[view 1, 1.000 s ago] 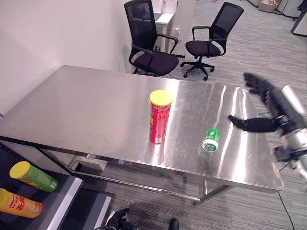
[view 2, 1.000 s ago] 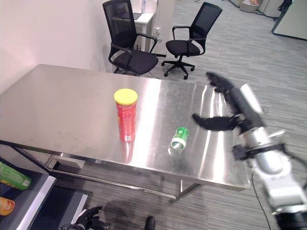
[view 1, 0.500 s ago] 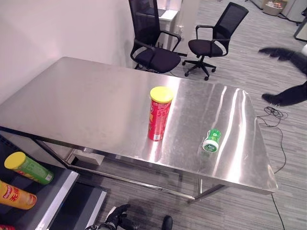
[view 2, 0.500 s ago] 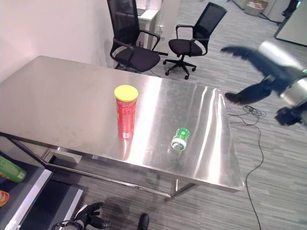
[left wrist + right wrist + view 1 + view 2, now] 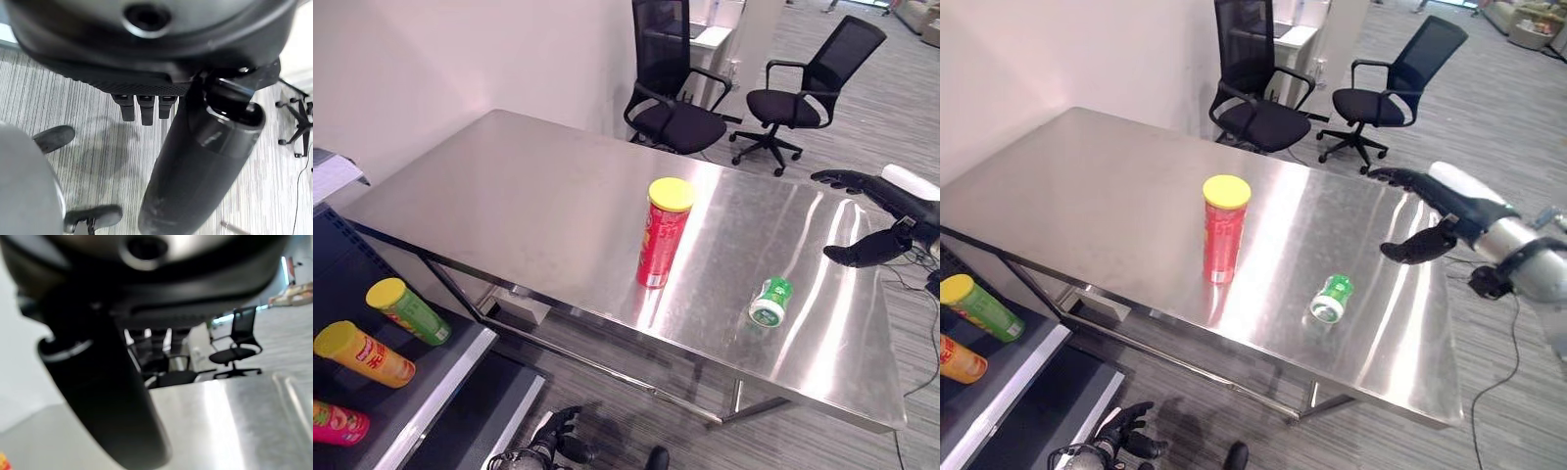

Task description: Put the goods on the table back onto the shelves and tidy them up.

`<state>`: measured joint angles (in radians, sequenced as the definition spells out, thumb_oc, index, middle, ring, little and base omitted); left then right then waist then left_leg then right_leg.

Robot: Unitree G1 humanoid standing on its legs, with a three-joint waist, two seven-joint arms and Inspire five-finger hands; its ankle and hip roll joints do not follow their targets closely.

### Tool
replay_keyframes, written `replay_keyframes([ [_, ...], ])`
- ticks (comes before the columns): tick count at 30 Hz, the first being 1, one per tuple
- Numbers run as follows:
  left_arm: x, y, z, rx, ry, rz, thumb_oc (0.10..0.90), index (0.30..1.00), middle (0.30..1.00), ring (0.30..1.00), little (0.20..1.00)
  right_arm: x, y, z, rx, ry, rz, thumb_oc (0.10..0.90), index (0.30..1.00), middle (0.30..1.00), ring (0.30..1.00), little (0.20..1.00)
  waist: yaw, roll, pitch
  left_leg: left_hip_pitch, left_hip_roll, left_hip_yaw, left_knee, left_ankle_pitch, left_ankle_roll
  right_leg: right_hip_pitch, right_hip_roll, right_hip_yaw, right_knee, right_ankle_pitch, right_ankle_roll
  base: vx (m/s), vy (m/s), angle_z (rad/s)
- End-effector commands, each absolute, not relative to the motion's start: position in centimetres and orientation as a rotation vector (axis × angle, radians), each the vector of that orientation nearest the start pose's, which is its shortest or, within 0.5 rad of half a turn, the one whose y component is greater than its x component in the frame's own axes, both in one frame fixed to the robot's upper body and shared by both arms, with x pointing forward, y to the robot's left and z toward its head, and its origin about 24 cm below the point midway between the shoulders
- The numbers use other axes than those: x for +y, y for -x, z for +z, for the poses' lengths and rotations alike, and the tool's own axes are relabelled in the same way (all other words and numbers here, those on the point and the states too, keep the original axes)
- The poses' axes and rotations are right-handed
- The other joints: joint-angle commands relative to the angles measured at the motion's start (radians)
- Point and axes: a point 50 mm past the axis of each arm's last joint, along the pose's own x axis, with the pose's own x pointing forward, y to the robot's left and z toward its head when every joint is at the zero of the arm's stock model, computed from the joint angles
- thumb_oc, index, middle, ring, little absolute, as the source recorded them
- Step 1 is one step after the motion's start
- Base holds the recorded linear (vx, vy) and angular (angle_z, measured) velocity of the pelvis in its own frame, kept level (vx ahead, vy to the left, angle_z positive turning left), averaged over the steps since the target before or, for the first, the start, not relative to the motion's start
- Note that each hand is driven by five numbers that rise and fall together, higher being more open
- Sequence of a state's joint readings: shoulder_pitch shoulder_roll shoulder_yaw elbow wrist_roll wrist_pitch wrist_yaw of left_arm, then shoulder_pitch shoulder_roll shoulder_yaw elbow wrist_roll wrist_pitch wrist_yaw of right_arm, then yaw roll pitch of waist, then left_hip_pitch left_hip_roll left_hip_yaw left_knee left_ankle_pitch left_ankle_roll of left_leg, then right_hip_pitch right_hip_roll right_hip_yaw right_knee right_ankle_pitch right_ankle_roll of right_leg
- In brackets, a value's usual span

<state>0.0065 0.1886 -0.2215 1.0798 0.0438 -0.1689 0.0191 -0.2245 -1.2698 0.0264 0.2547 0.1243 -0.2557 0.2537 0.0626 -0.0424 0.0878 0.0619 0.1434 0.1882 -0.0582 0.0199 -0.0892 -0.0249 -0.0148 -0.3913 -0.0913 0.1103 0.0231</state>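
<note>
A tall red can with a yellow lid (image 5: 664,232) stands upright near the middle of the steel table (image 5: 529,196). To its right a small green bottle with a white cap (image 5: 771,301) lies on its side. My right hand (image 5: 877,221) hovers over the table's right edge, beyond the green bottle, open, with the thumb apart from the straight fingers and nothing in it. My left hand (image 5: 546,450) hangs low by the floor in front of the table, fingers relaxed and empty; its fingers (image 5: 141,108) point at the carpet.
A dark shelf (image 5: 460,367) at the lower left holds a green can (image 5: 408,310), an orange can (image 5: 364,352) and a pink one (image 5: 337,423), all standing upright. Two black office chairs (image 5: 677,116) (image 5: 803,98) stand behind the table. A white wall runs along the left.
The camera has swung, bringing more of the shelf into sight. My right hand rose out past the table's right edge, then came back down beside it. The can and bottle stayed put.
</note>
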Motion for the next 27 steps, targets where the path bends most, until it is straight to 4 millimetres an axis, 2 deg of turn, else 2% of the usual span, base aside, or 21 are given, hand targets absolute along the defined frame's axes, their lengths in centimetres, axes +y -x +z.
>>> replay_keyframes([
  [1,21.4,-11.9,-14.7,0.917,-0.443,-0.153,0.8,0.9,0.9,0.9,0.9,-31.9,-26.9,25.8,-0.369,1.149,0.077,0.8,0.9,0.9,0.9,0.9,0.05,-0.053,-0.039,-0.041,0.069,-0.002,-0.029,0.085,-0.073,0.098,-0.042,0.015,0.119,-0.189,0.08,0.02,-0.032,0.27],
  [4,21.2,-12.1,-14.5,0.9,-0.449,-0.167,0.8,0.9,0.9,0.9,0.9,-30.9,-26.4,24.8,-0.356,1.172,0.153,0.8,0.9,0.9,0.9,0.9,0.05,-0.048,-0.039,-0.041,0.069,-0.02,-0.029,0.084,-0.073,0.1,-0.042,-0.004,0.14,-0.204,0.073,0.04,-0.041,0.23],
  [14,21.4,-11.6,-14.5,0.896,-0.451,-0.164,0.8,0.9,0.9,0.9,0.9,-31.3,-25.6,24.2,-0.241,1.328,0.23,0.8,0.9,0.9,0.9,0.9,0.04,-0.049,-0.045,-0.036,0.066,-0.026,-0.029,0.082,-0.076,0.106,-0.045,-0.019,0.146,-0.21,0.072,0.01,-0.013,0.05],
  [27,21.6,-11.6,-14.4,0.892,-0.469,-0.167,0.8,0.9,0.9,0.9,0.9,-30.6,-25.0,22.0,-0.216,1.28,0.286,0.8,0.9,0.9,0.9,0.9,0.034,-0.048,-0.044,-0.028,0.067,-0.014,-0.029,0.077,-0.074,0.109,-0.043,-0.008,0.131,-0.202,0.073,0.0,-0.001,0.0],
])
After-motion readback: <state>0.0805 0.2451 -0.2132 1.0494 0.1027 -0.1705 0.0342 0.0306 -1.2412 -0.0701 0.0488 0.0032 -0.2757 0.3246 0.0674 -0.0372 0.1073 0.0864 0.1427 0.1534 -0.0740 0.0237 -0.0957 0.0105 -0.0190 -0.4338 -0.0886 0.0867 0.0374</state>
